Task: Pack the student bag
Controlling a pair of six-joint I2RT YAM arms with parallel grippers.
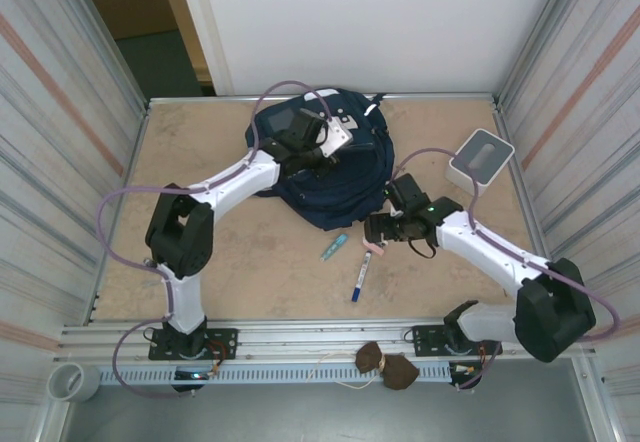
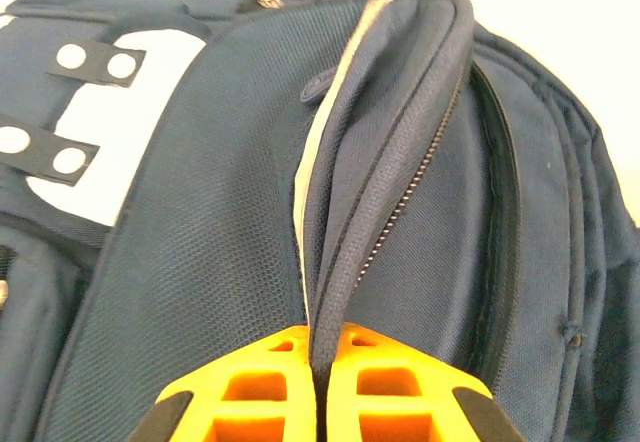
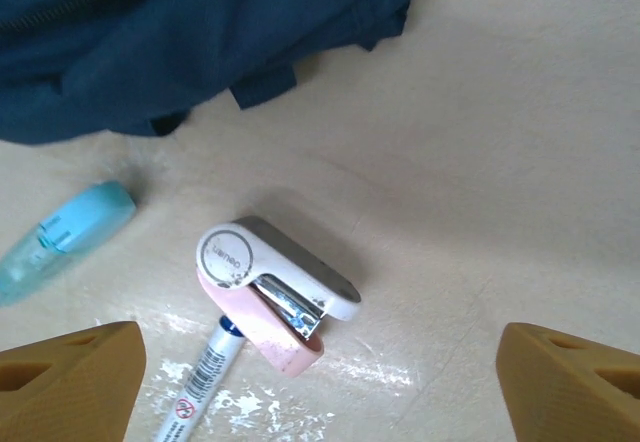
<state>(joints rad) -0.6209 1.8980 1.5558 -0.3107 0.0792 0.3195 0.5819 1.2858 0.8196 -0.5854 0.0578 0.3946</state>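
The left fingers (image 2: 350, 374), orange, are pressed together on a raised fold of navy fabric at an open zipper edge of the student bag (image 2: 210, 222), with the fold running up and away between them. The white patch with dark snap straps lies to the left of that fold. The right fingers (image 3: 70, 372), a duller orange, stand wide apart above the tabletop (image 3: 520, 162) and hold nothing. Between them and a little farther away lies a pink and white stapler (image 3: 275, 297), touching the tip of a marker pen (image 3: 200, 387). A pale blue tube (image 3: 60, 237) lies to its left, and the bag's near edge is beyond both. From above, the bag (image 1: 340, 197) sits at the far middle of the tabletop. A white box (image 1: 480, 157) stands at the far right.
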